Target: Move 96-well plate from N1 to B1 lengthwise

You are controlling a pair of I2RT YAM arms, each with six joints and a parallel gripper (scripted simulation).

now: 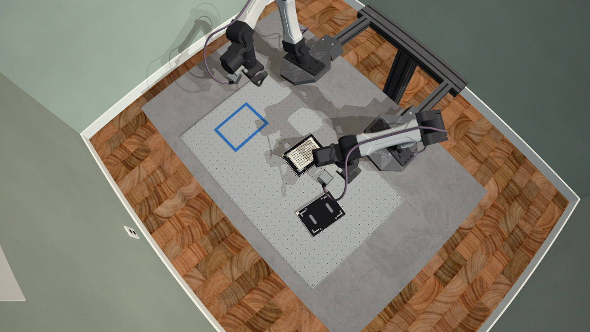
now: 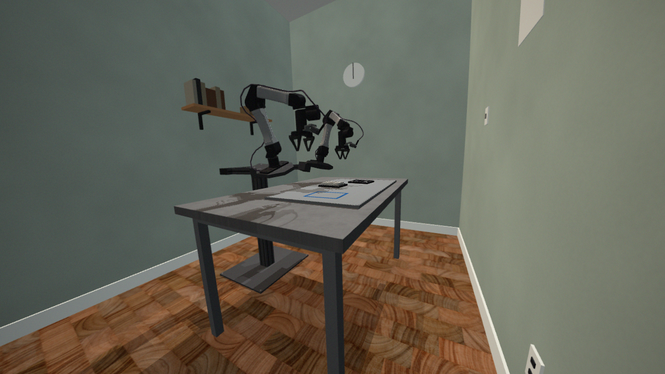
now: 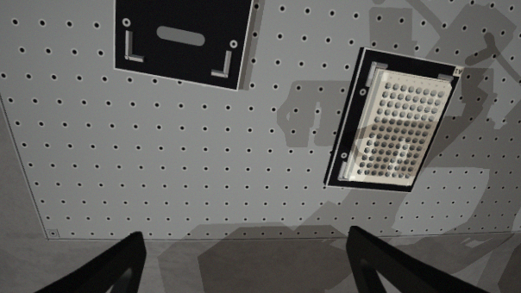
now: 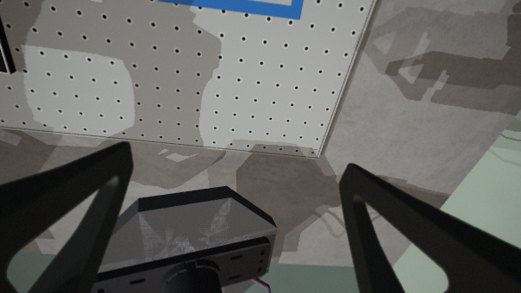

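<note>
A cream 96-well plate (image 1: 302,155) (image 2: 332,182) (image 3: 401,125) sits in the middle black nest (image 3: 355,108), its far-end corner marked A1. The other black nest (image 1: 321,216) (image 2: 361,181) (image 3: 181,60) is empty. The blue taped outline (image 1: 225,140) (image 2: 323,197) (image 4: 276,10) has nothing inside. My left gripper (image 1: 353,174) (image 2: 342,156) (image 3: 248,240) is open and empty, high above the table on the arms' side of the nests. My right gripper (image 1: 259,79) (image 2: 302,146) (image 4: 243,164) is open and empty, high near the board's corner on the outline's side.
The perforated board (image 1: 264,181) (image 2: 279,199) (image 3: 194,151) (image 4: 259,99) lies on the grey table (image 1: 433,214) (image 2: 260,214). Both arm bases stand on a dark frame (image 1: 412,45) at the table's edge. In the right wrist view a dark arm base (image 4: 185,228) shows below the fingertips.
</note>
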